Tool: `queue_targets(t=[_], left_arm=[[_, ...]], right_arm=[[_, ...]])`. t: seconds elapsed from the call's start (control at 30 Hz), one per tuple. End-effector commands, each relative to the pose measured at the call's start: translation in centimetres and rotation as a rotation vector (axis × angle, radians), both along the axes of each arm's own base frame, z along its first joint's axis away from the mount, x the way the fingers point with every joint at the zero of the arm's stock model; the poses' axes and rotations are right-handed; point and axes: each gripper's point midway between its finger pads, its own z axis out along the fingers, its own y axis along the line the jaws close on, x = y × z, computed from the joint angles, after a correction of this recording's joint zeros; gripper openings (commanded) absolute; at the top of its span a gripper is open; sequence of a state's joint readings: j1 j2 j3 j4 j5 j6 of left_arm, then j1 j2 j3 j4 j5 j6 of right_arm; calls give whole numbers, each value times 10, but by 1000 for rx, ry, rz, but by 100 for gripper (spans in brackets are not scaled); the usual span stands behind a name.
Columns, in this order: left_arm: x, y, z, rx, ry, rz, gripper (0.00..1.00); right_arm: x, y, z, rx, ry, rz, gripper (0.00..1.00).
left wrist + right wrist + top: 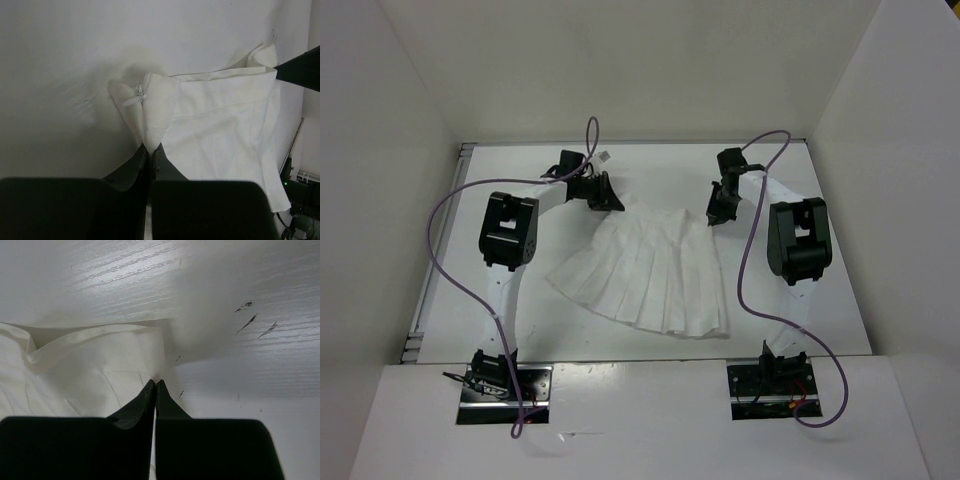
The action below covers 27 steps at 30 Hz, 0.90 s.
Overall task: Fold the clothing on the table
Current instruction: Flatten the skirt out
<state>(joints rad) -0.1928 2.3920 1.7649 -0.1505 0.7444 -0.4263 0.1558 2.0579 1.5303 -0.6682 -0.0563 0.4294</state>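
Top view gives you the layout: skirt [650, 275] lies flat mid-desk [570, 335], fanned out, wide hem toward the arm bases, narrow waist on the far side. Left end effector [608, 197] sits at the waist's left corner, right end effector [720, 210] at its right corner. You can't judge the grips from up there.

Left wrist view settles that side. The fingers [132, 165] are clenched on a pinch of the waist corner, with cloth rising to a peak at the tips. A small zip pull [140, 91] shows just past the tips; the top view doesn't resolve it. The waistband runs off to the right.

Right wrist view: that end effector is clenched too, tips meeting on the skirt's edge, cloth to their left, bare desk to their right. Dark scuffs [250, 320] on the desk show in this view only.

Writing: there's a small white tag [605, 157] on the left arm's cable [432, 245], too small to read.
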Motion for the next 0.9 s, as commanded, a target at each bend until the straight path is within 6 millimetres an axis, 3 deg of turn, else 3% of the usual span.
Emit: queue_targets(t=[0.0, 0.03, 0.07, 0.13, 0.17, 0.2, 0.23, 0.33, 0.37, 0.4, 0.43, 0.5, 0.53, 0.6, 0.63, 0.73, 0.8, 0.87], left_arm=[[7, 6, 18, -17, -37, 37, 0], [9, 14, 29, -33, -46, 54, 0], [11, 17, 58, -59, -92, 63, 0], [6, 31, 80, -89, -101, 104, 0], [5, 33, 111, -92, -166, 112, 0], [3, 40, 119, -97, -168, 131, 0], [2, 45, 144, -109, -208, 144, 0], [-3, 51, 169, -148, -229, 137, 0], [-3, 50, 183, -159, -257, 125, 0], [-4, 48, 190, -177, -259, 115, 0], [-5, 49, 200, -205, -258, 99, 0], [-2, 46, 228, -234, -304, 78, 0], [-4, 45, 244, -249, -329, 64, 0], [-2, 47, 285, -272, -412, 52, 0], [-6, 47, 303, -284, -436, 41, 0], [-25, 49, 359, -308, -550, -7, 0], [-41, 55, 387, -309, -612, -7, 0], [-47, 57, 384, -289, -632, 2, 0]], right_arm=[[1, -1, 12, -30, -32, -11, 0], [2, -3, 18, -38, -47, -16, 0], [3, -6, 24, -52, -65, -24, 0], [7, -11, 43, -53, -110, -38, 0], [11, -19, 52, -61, -135, -58, 0], [14, -23, 67, -56, -164, -68, 0], [17, -29, 76, -54, -186, -84, 0], [26, -36, 107, -41, -250, -85, 0], [36, -33, 132, -19, -311, -79, 0], [38, -33, 141, 0, -323, -66, 0], [45, -30, 169, 13, -382, -53, 0], [52, -28, 198, 25, -440, -37, 0], [58, -27, 229, 32, -499, -37, 0], [59, -25, 272, 43, -596, -19, 0], [59, -24, 309, 59, -673, -13, 0], [40, -21, 386, 77, -843, 25, 0], [23, -19, 419, 89, -918, 59, 0], [8, -17, 432, 94, -939, 81, 0]])
